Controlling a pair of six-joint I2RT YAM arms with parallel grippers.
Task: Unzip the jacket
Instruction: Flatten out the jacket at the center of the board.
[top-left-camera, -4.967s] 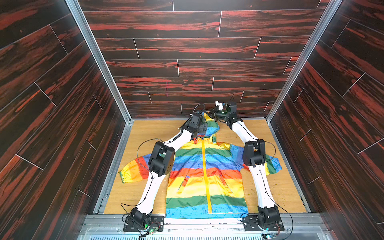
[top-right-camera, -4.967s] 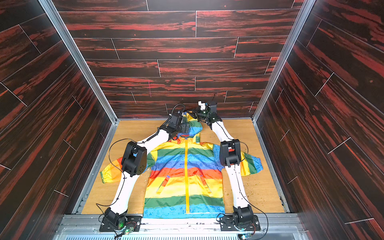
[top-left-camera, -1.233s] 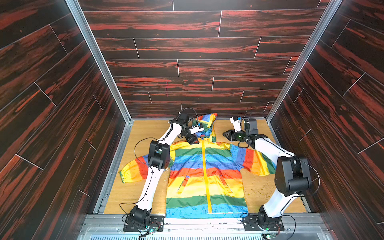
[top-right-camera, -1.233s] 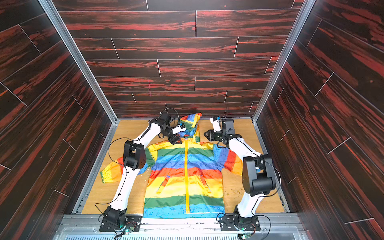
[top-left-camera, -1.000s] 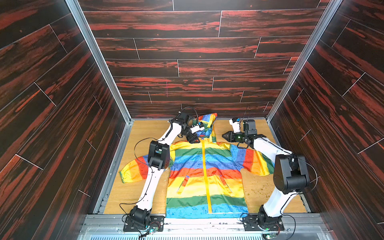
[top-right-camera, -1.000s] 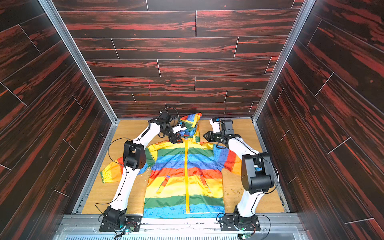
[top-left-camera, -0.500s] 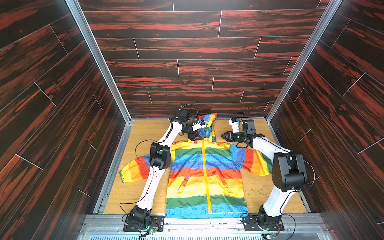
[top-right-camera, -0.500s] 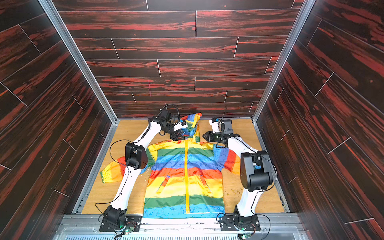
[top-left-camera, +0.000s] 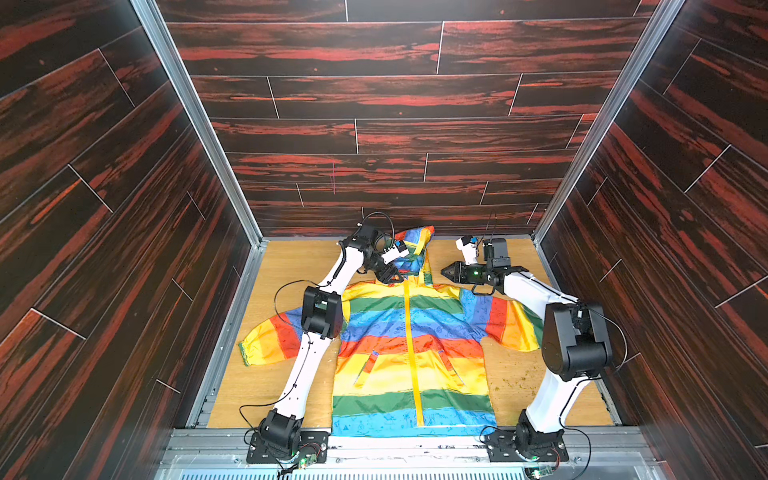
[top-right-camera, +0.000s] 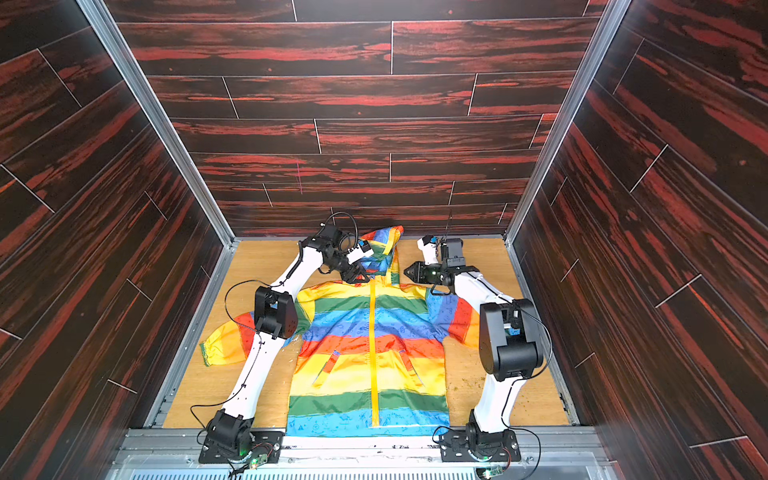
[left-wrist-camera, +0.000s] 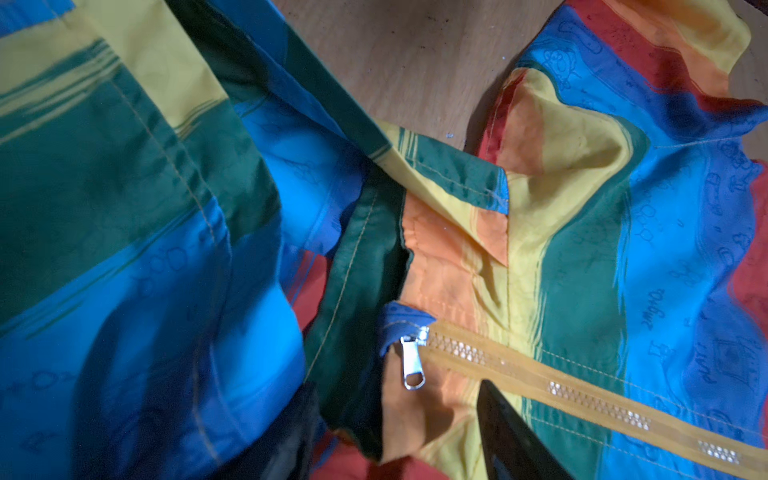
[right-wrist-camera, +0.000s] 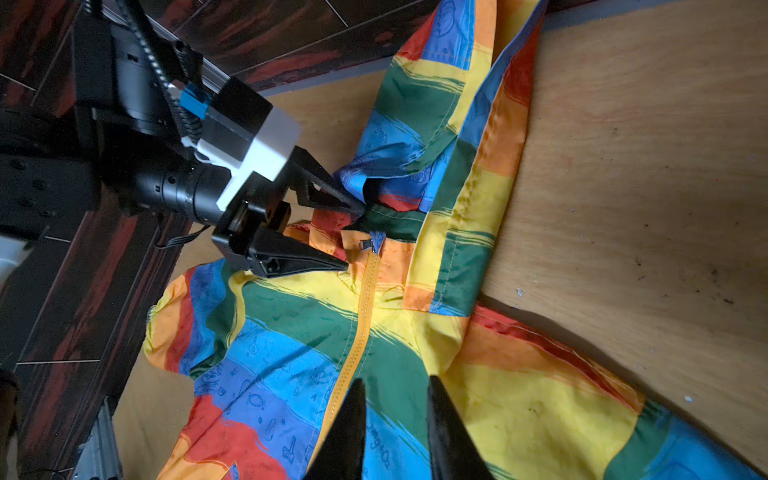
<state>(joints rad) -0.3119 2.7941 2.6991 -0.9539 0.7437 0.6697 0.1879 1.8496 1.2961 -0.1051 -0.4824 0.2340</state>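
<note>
jacket (top-left-camera: 374, 332) lies flat on the bench (top-left-camera: 282, 262), front up, hem toward the arm bases, hood (top-left-camera: 415, 249) at the far end. zipper (top-left-camera: 412, 361) looks closed right up to the collar. pull tab (left-wrist-camera: 412, 368) sits there, flopped sideways off the tape.

left gripper (right-wrist-camera: 352, 236): jaws parted medium-wide, nothing clamped. one tip touches the green collar fold, the other rests low by the yellow shoulder panel. tab is in the gap, between the tips.

right gripper (top-left-camera: 445, 272): jaws narrow, empty, hovering beside the hood above the other shoulder.

step in hand, my read: grab the tab. how I'd do it:
- keep the left tips so the tab lies between them, not the collar fold. close on metal only, since this thin cloth would likely bunch and jam the slider.
- right should pin the collar next to the zipper top before any pull, else the light jacket probably slides along.
- pull along the tape toward the hem, low angle, tab in line.

risk: tab is small and flat on the cloth, easy to pinch fabric instead.
</note>
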